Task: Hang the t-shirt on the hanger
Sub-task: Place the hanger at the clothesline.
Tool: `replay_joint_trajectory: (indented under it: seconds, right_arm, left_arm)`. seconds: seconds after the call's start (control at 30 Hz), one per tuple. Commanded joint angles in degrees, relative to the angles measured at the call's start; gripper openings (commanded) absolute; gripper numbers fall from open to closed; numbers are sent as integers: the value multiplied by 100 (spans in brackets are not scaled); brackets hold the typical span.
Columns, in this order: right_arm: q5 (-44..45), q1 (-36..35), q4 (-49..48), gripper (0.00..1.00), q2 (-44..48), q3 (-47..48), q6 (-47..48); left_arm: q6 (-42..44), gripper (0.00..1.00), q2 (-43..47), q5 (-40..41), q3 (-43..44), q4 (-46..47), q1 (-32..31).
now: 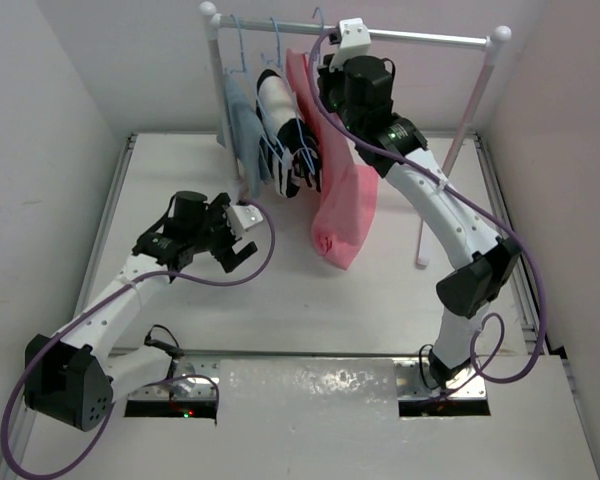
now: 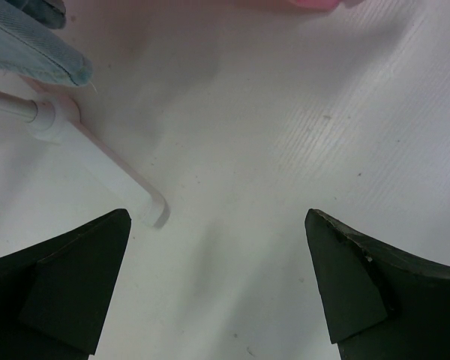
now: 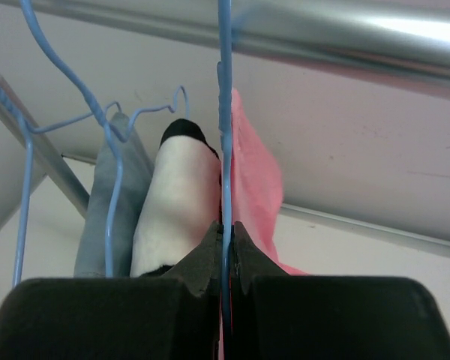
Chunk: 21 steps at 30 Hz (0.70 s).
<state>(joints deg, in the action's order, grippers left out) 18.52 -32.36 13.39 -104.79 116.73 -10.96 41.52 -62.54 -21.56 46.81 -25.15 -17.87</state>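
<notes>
Salmon-pink and limp, the t-shirt (image 1: 342,200) hangs just below and behind the right pincer (image 3: 225,244), its lower end down near the table (image 1: 280,300). That pincer is clamped tight on the thin light-blue hanger (image 3: 224,112). It pinches the wire stem so that the hook above its fingertips sits over the steel rail (image 3: 322,30). The grip is probably this high so the shirt's weight dangles free while the hook is set. Left of it hang the black-and-white garment (image 3: 176,202) and the blue-grey garment (image 3: 120,195). The left pincer (image 2: 217,277), jaws spread wide and empty, hovers low over the table. The rack's foot (image 2: 97,161) lies just ahead-left of it, and it is likely parked clear of the hanging work.
</notes>
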Motion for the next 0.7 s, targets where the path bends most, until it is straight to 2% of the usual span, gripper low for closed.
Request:
replay_joint_trajectory:
  seconds: [0.0,0.2,0.23,0.3,0.37,0.47,0.53,0.6,0.63,0.67]
  right_arm:
    - [222,28,-433,0,73,62,-37]
    - [213,10,-653,0,380,-729,-187]
    - [100,10,-653,9,407,-800,-187]
    - [3,10,-601,33,547,-1046,-144]
    - [-33,10,-609,50,801,-1344,-21]
    - [81,10,-609,63,1127,-1774,94]
    - [134,10,-653,68,1496,-1977,156]
    - [20,10,-601,70,1733,-2154,199]
    - [-85,2,-461,77,1943,-2163,182]
    - [-234,10,-373,80,2050,-2163,182]
  left_arm:
    - [-74,100,190,3,-49,229,108]
    - [-74,100,207,-15,-75,247,117]
    - [-82,100,216,-15,-66,247,117]
    - [-82,100,207,-23,-66,247,117]
    - [-82,100,225,-15,-66,238,117]
    - [-74,100,251,-24,-93,221,117]
    - [-82,100,243,-41,-93,212,126]
    - [-82,100,243,-67,-93,221,126]
    - [-100,100,243,-76,-84,229,126]
    - [-109,100,225,-76,-84,238,126]
